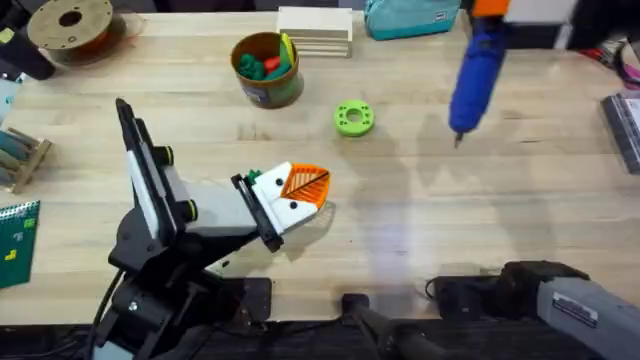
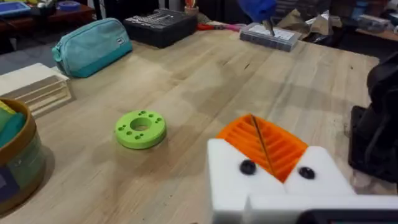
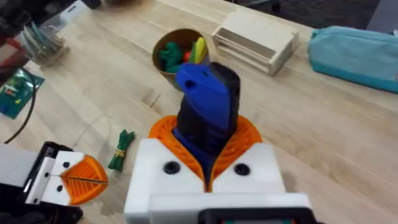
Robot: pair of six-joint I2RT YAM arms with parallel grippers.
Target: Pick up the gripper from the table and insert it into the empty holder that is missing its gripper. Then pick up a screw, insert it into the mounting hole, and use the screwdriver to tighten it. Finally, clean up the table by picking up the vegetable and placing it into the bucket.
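table (image 1: 420,220): pale wood planks, a wide bare stretch in the middle and toward the right.
left pincer (image 1: 300,190): low over the near-middle of the table, its white bases carrying orange tips pressed flat together, closed on nothing.
vegetable (image 3: 122,149): slim dark-green piece with a pale band round its middle, lying flat on the wood just beside the left pincer, on its far side.
green disc (image 1: 353,118): flat bright-green ring with small holes, beyond the left pincer, well apart from it.
bucket (image 1: 266,70): round tub with a brown rim, farther back and left of the green disc, holding red, green and yellow toys.
right pincer (image 3: 208,171): raised above the far right of the table, clamped around the blue body of the screwdriver.
screwdriver (image 1: 475,75): blue, pen-shaped, held in the air with its thin bit angled down toward the table, not touching the wood.
wooden block stack (image 1: 316,30): pale slabs at the far edge, behind the bucket.
teal pouch (image 2: 92,45): zipped, on the far edge beside the wooden block stack.
filament spool (image 1: 70,25): far left corner.
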